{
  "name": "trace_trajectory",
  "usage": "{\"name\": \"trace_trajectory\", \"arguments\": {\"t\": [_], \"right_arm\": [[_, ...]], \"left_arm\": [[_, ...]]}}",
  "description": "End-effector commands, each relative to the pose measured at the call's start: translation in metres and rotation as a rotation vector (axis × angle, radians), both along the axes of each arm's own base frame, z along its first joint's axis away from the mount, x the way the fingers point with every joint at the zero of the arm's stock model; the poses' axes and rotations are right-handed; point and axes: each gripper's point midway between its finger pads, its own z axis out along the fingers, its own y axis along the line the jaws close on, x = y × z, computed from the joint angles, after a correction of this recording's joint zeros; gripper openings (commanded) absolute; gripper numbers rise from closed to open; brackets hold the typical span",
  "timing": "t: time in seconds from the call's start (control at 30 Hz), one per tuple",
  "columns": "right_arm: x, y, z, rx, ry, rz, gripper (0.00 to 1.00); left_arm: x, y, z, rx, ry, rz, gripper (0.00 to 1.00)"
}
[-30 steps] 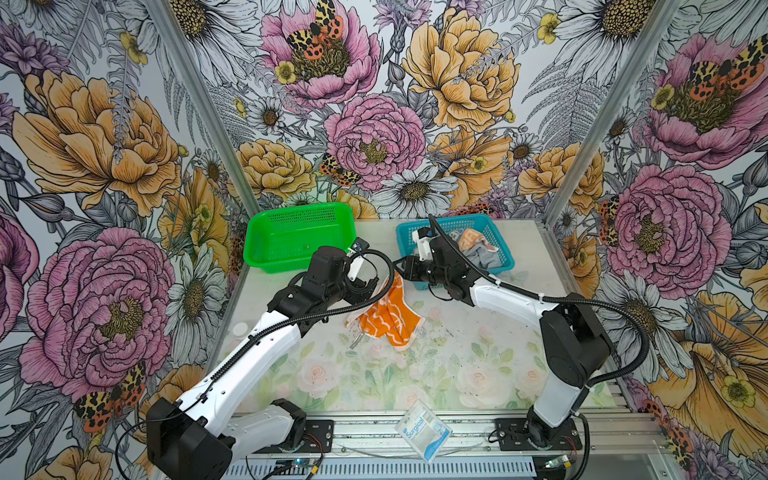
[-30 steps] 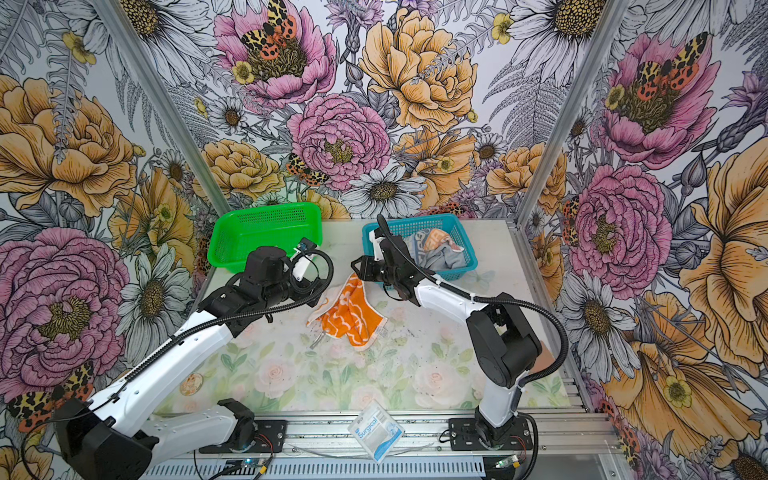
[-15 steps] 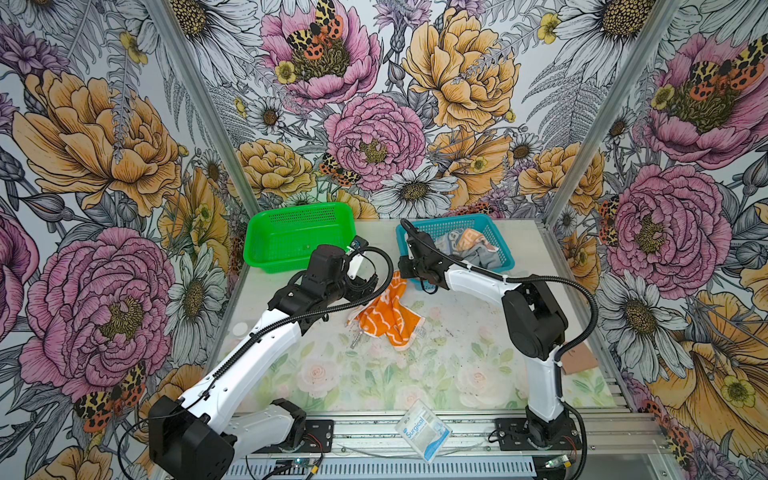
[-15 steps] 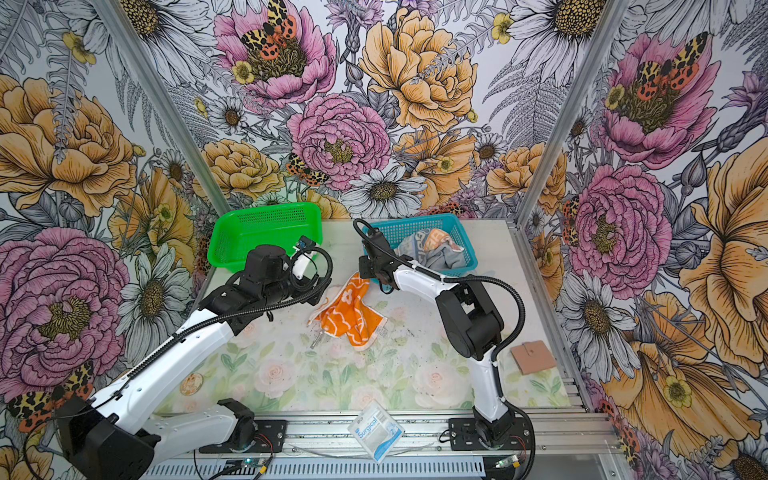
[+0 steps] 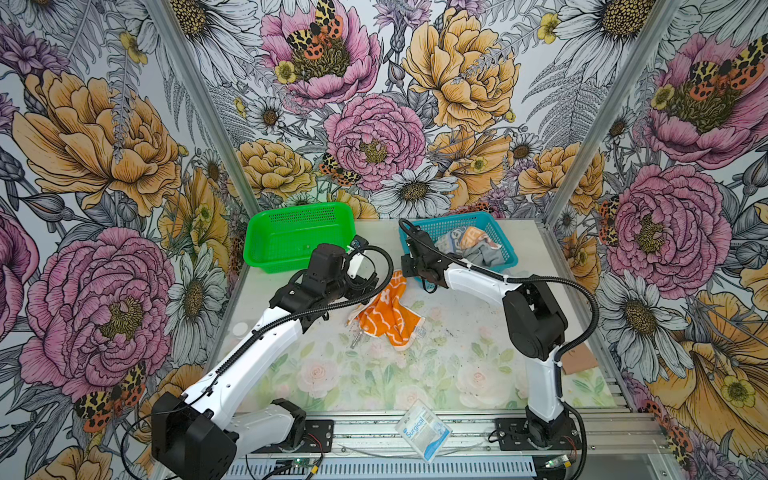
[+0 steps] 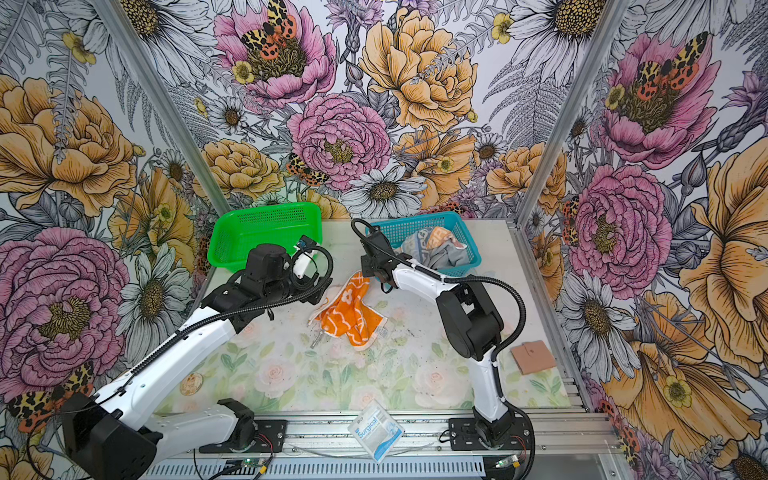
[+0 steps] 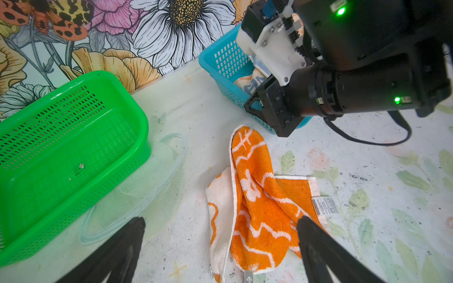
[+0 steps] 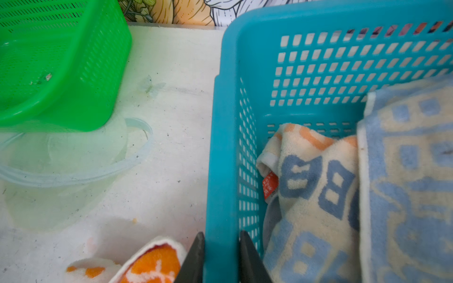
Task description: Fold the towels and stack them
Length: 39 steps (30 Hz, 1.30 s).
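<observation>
Your right gripper [image 8: 221,234] is clamped on the left wall of the blue basket [image 8: 245,49], w/ one finger outside and one inside, both tight against the plastic. Your left gripper [image 7: 220,220] is spread wide and sits low over the orange towel [image 7: 257,208]. One fingertip [image 7: 304,221] is at the cloth's edge; can't tell if it touches.

Containers:
- **Blue basket:** holds 2 towels. The lettered towel [image 8: 318,196], cream w/ blue block letters and orange patches, is bunched over the grey towel [image 5: 484,257].
- **Green basket** [image 7: 73,147]**:** stands beside the blue one at the back of the bench [image 5: 457,365], w/ only a tiny scrap on its floor.
- **Clear lid** [image 8: 73,171]**:** lies on the bench against the green basket's front corner.

Count: 2 baskets, 3 towels, 1 clear lid, 1 Surgical packet [image 5: 423,428] on the front rail.

The orange towel lies crumpled on the bench btw the two grippers, just beside the blue basket's corner. Its orange face w/ white flower outlines is up. The cream reverse w/ orange lines shows along one side, and there's a white hem. A care label [image 7: 324,205] sits at one edge.
</observation>
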Motion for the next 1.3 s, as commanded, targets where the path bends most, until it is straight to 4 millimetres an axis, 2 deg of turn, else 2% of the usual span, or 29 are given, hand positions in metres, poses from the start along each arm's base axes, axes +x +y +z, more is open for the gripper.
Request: {"name": "trace_trajectory", "arguments": {"t": [0.0, 0.13, 0.43, 0.6, 0.73, 0.83, 0.93, 1.0, 1.07, 1.13, 1.17, 1.27], "right_arm": [[0.005, -0.049, 0.003, -0.05, 0.003, -0.098, 0.21], [0.007, -0.085, 0.006, -0.075, 0.001, -0.155, 0.15], [0.014, -0.155, 0.016, -0.091, 0.0, -0.206, 0.15], [0.022, -0.178, 0.016, -0.084, 0.007, -0.172, 0.15], [0.03, -0.193, 0.02, -0.076, 0.0, -0.162, 0.15], [0.033, -0.196, 0.025, -0.021, 0.002, -0.15, 0.15], [0.033, -0.192, 0.03, 0.004, -0.001, -0.131, 0.15], [0.033, -0.189, 0.03, 0.018, 0.002, -0.119, 0.17], [0.034, -0.186, 0.029, 0.028, 0.005, -0.109, 0.26], [0.034, -0.184, 0.03, 0.037, 0.005, -0.107, 0.43], [0.033, -0.184, 0.032, 0.04, 0.003, -0.107, 0.48], [0.029, -0.178, 0.041, 0.038, -0.014, -0.096, 0.55]], "left_arm": [[0.004, -0.004, 0.012, -0.04, -0.024, -0.007, 0.99], [0.004, -0.005, 0.011, -0.042, -0.021, -0.011, 0.99], [0.004, -0.006, 0.01, -0.045, -0.014, -0.017, 0.99], [0.007, -0.005, 0.005, -0.043, 0.003, -0.003, 0.99], [0.014, -0.003, -0.012, -0.064, 0.124, 0.028, 0.99], [0.013, -0.003, -0.035, -0.125, 0.265, 0.12, 0.99], [-0.003, -0.002, -0.068, -0.181, 0.413, 0.248, 0.99], [-0.017, 0.01, -0.088, -0.146, 0.453, 0.363, 0.98], [-0.031, 0.028, -0.104, -0.077, 0.47, 0.47, 0.93], [-0.045, 0.047, -0.119, -0.023, 0.499, 0.556, 0.87], [-0.048, 0.057, -0.124, -0.005, 0.501, 0.598, 0.83], [-0.06, 0.061, -0.137, -0.022, 0.551, 0.613, 0.67]]}}
